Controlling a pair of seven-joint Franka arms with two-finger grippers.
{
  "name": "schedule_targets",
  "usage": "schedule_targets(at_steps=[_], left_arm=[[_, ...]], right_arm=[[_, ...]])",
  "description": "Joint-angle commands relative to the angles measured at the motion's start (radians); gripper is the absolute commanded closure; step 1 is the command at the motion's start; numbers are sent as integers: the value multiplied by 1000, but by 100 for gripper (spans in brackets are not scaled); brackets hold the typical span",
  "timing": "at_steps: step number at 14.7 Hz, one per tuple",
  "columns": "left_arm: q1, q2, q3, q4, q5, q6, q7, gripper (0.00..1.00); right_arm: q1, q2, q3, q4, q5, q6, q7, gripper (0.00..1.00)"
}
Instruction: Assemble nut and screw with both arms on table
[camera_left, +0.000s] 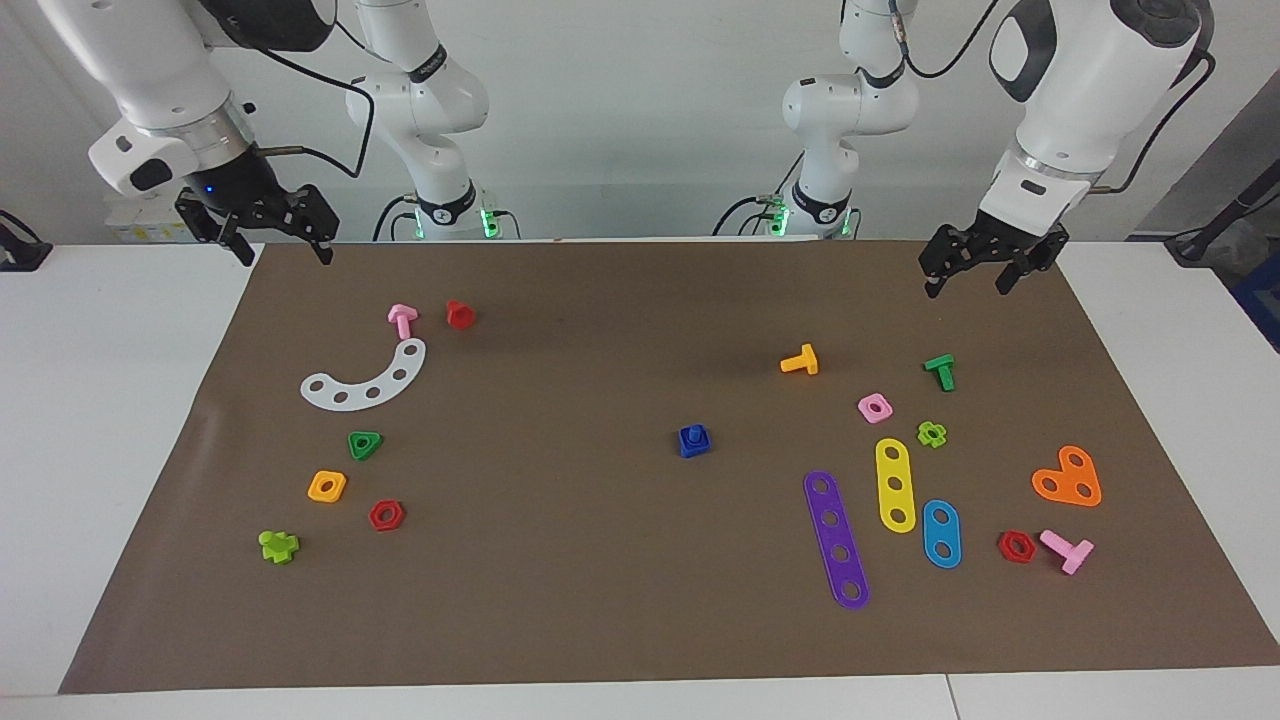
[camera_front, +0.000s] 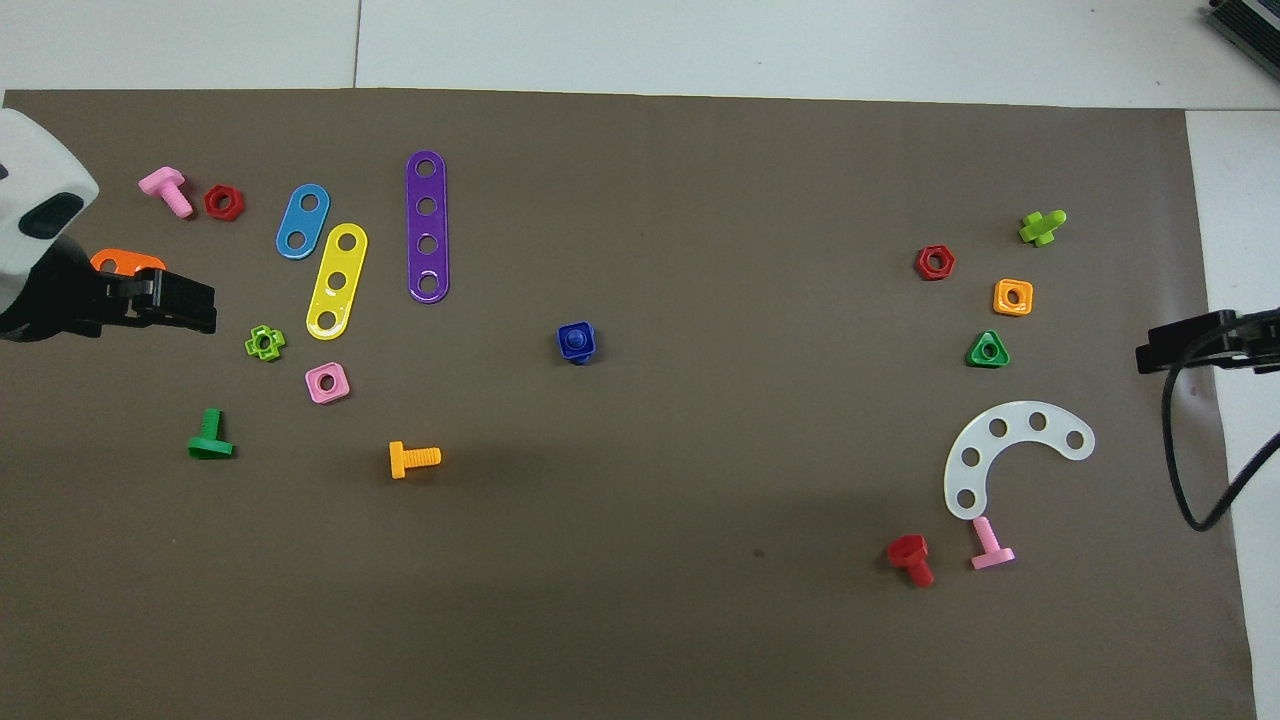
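The dark-blue screw (camera_left: 693, 435) sits in the square nut (camera_left: 696, 444) mid-counter (camera_left: 560, 620) — seemingly assembled; left pincer (camera_left: 975, 270) and right pincer (camera_left: 278, 236) hang open near the mat's robot-side corners — best kept clear of it

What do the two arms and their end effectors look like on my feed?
Both arms are white, rounded and jointed, with black bands and black cables. Green lights glow at their bases. The left end effector and right end effector are black with two fingers.
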Motion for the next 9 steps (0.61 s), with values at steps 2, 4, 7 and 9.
schedule_targets(at_steps=[2,4,7,9], left_arm=[[31,-18,16,-14,24,-24,22,0],[36,-18,16,-11,24,-24,24,0],[34,-18,15,-13,24,-29,24,0],[34,-18,15,-13,24,-29,25,0]], right_arm=[[-1,-28,9,-15,-5,-8,19,0],[-1,-36,11,11,-5,0,19,0],[-1,-38,18,9,-5,0,18,0],[-1,-38,18,9,-5,0,19,0]])
